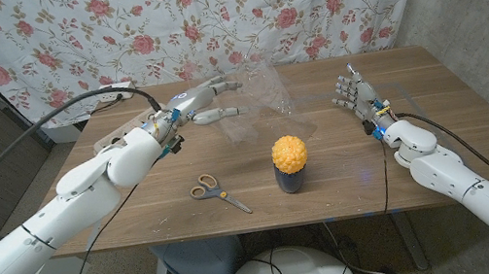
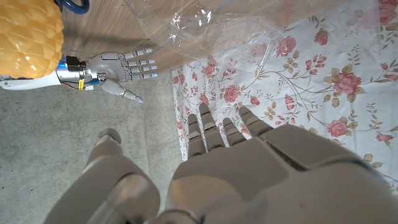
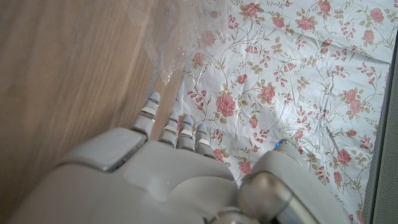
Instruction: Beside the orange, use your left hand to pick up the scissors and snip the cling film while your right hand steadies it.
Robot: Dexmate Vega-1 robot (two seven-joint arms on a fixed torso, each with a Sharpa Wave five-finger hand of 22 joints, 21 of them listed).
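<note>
We find no label or writing we can read. The wooden table [image 1: 138,208] stands before a rose-patterned cloth [image 1: 158,23], with a grey wall at the right. The scissors [image 1: 218,192] lie near the front edge, left of the orange [image 1: 289,151] on its dark cup; their long axis runs diagonally, orange handles toward the far left, blades toward the near right. The cling film [image 1: 267,94] stands crumpled behind the orange. Our left hand [image 1: 205,102] reaches toward the film, fingers extended and holding nothing; our right hand [image 1: 356,95] stands apart, fingers spread, empty.
</note>
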